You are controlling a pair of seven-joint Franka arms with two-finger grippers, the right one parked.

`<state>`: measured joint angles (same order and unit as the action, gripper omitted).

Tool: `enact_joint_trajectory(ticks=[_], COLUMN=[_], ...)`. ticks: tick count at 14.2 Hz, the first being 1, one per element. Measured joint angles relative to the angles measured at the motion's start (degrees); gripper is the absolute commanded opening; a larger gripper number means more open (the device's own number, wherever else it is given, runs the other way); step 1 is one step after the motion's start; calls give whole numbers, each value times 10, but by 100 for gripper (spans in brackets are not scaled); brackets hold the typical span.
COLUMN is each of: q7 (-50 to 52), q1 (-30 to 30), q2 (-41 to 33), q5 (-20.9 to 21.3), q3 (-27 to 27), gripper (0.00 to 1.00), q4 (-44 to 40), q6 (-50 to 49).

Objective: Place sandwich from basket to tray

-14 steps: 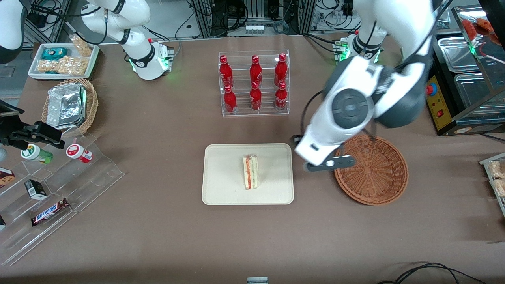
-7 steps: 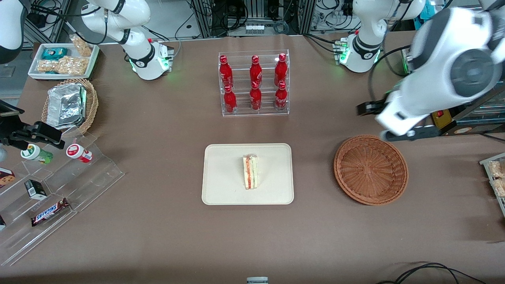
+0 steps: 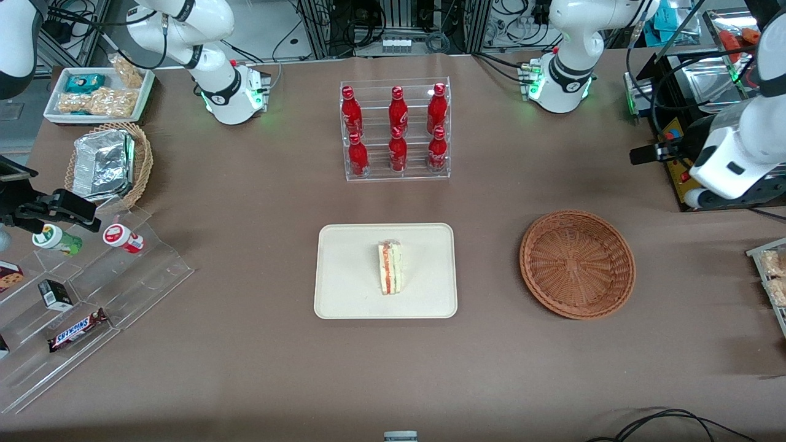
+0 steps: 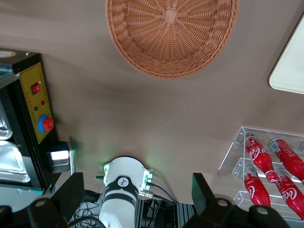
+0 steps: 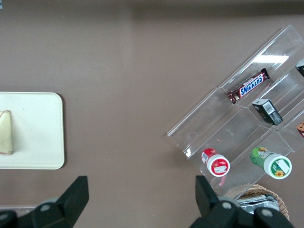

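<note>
The sandwich (image 3: 390,267), a pale wedge with red and green layers, lies in the middle of the cream tray (image 3: 344,288); its end also shows in the right wrist view (image 5: 5,132). The reddish-brown wicker basket (image 3: 577,264) beside the tray holds nothing. My left gripper (image 4: 137,176) hangs high over the working arm's end of the table, well away from basket and tray. It is open, its black fingers (image 4: 71,192) spread wide with nothing between them. In the front view its white hand (image 3: 731,162) shows next to the control box. The basket (image 4: 172,33) and a tray corner (image 4: 289,66) show in the left wrist view.
A clear rack of red bottles (image 3: 396,129) stands farther from the front camera than the tray. A black and yellow control box (image 3: 678,162) sits at the working arm's end. Toward the parked arm's end are an acrylic snack stand (image 3: 92,294) and a tan basket of foil containers (image 3: 110,162).
The left arm has swung from over the basket's rim out toward the working arm's end of the table. The sandwich stays still on the tray.
</note>
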<state>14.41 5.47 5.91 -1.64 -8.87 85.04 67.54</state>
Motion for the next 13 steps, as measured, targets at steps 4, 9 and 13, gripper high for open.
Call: enact_joint_trajectory(ticks=[4, 9, 13], q7=[-76, -88, -88], q1=[34, 37, 37], q2=[-23, -38, -49], q5=[0, 0, 1], q3=[0, -8, -11], gripper=[100, 100, 100], q4=[1, 3, 3], q6=[-5, 26, 36])
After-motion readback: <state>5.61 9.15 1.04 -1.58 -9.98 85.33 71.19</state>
